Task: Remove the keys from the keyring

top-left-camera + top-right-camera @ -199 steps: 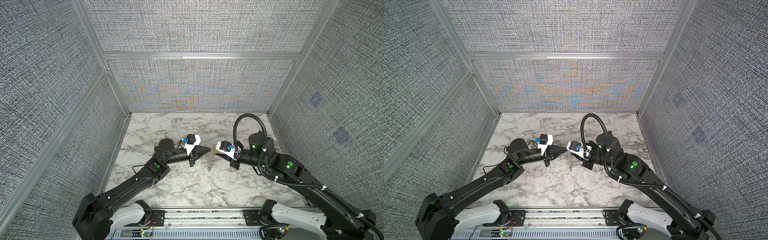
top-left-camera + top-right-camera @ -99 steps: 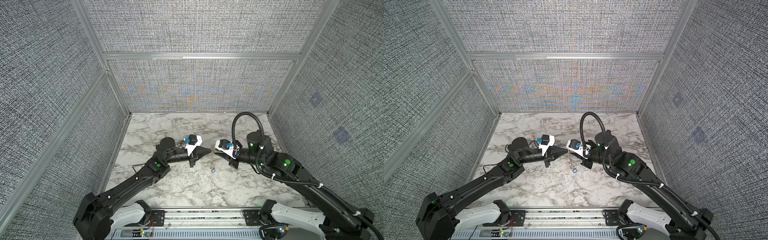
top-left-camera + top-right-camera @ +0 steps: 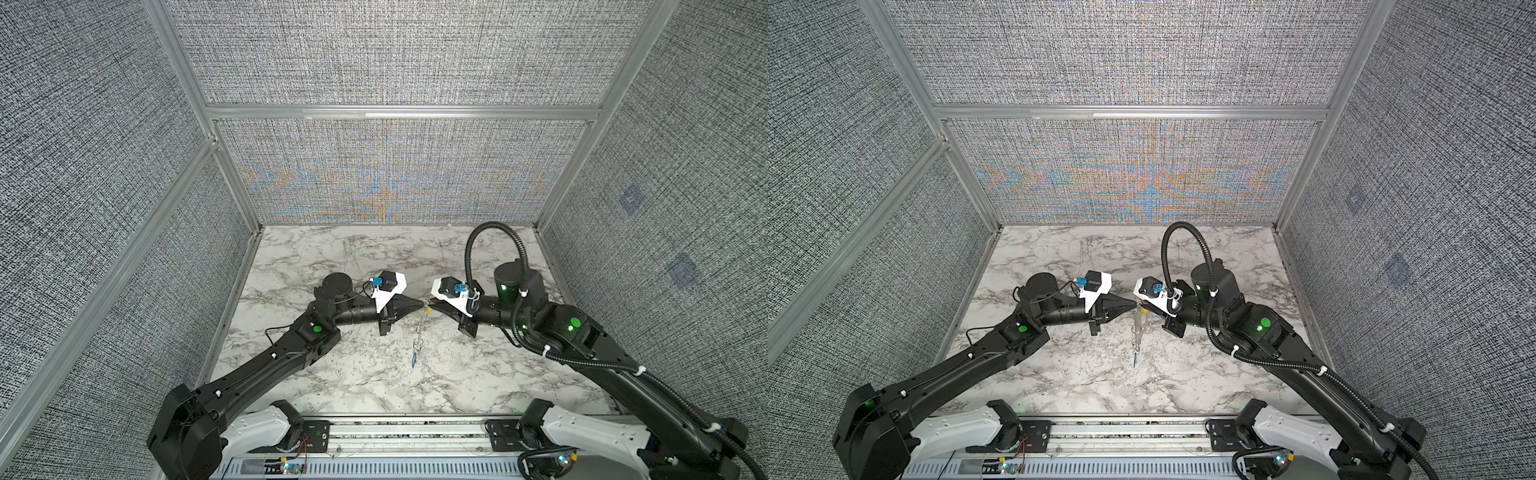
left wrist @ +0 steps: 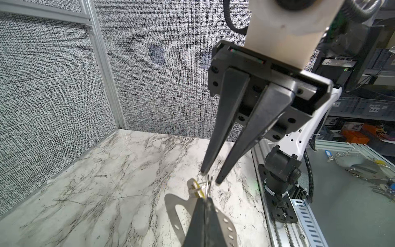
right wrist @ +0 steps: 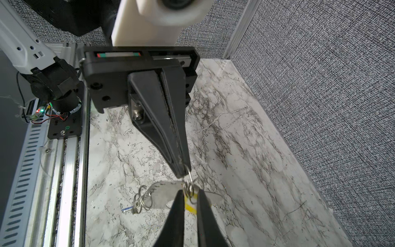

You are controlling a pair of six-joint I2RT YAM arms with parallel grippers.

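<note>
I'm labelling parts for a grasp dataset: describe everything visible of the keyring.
The keyring looks like a thin, flat plate of dull grey metal, with a large rounded cut-out and a row of small holes along one edge. It hangs from small wire rings that the shut left hand pinches at its tips. A cluster of further rings dangles at its far end. Whether it touches the table cannot be told.

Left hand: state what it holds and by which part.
The left hand is shut on the topmost small wire ring, pinching one edge of it. The keyring hangs beneath.
</note>
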